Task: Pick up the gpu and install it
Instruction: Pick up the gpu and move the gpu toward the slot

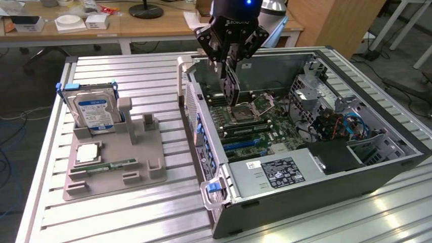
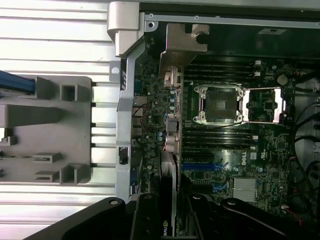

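Gpu [image 1: 233, 86] is clamped between the jaws of the gripper [image 1: 229, 61]; they press on its two flat faces, and the card hangs down from them on its edge. It hangs inside the open computer case [image 1: 378, 167], over the motherboard [image 1: 270, 129], near the case's rear wall [image 1: 194, 109] and beside the processor socket [image 1: 243, 109]. I judge it is not yet seated. I cannot tell how close its lower edge is to the board.

I see two main risks. The card is thin and gripped high up, so it may tilt or slip between the fingers if its edge catches on something. If it does not line up with the blue slot [image 2: 200, 165], its edge could press on small board parts or on the socket and damage them. Its end could also strike the rear wall.

The card looks flat, dark and rectangular. In the wrist view I see it edge-on, with a small logo near the fingers [image 2: 145, 220].

On the exterior view's left, well apart, stands the grey tray [image 1: 108, 179] with the hard drive [image 1: 94, 111].
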Robot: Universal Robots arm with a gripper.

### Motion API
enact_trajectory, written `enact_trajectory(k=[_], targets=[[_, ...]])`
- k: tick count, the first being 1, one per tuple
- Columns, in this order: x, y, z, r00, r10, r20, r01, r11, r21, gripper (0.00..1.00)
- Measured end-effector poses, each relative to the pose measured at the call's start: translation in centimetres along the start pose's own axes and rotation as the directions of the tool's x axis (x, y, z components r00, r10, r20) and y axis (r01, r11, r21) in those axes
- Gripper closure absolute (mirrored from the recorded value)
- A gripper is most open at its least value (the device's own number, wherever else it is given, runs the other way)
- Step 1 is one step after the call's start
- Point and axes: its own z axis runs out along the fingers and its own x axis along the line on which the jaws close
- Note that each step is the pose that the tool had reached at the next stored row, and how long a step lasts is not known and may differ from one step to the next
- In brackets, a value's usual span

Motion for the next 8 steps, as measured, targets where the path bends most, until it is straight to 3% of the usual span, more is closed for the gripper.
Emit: enact_trajectory(k=[8], targets=[[-0.28,0.00,0.12,1.0000,0.000,0.0001,0.000,1.0000,-0.0001,0.74]])
